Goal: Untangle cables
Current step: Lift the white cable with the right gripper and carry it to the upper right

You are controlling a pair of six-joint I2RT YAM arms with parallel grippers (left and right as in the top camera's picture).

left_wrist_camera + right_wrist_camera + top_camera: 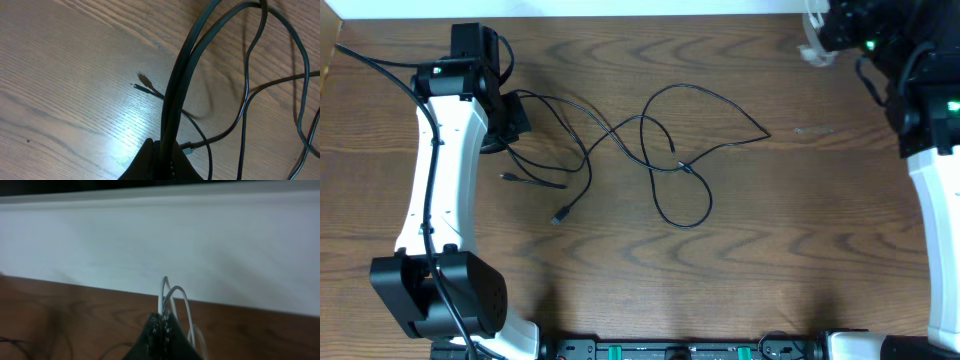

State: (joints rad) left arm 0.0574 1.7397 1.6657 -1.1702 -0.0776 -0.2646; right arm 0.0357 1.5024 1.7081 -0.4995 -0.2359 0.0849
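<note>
So, my left gripper [167, 152] is clamped on a doubled strand of the black cables [660, 150], I'd guess to drag it clear of the loose tangle in the middle of the table [800, 250]. The right gripper [163, 325] is pinched shut on the white cable [172, 297] up at the far corner, away from the mess. Overhead barely shows either pinch, but the wrist cams make both obvious.
</note>
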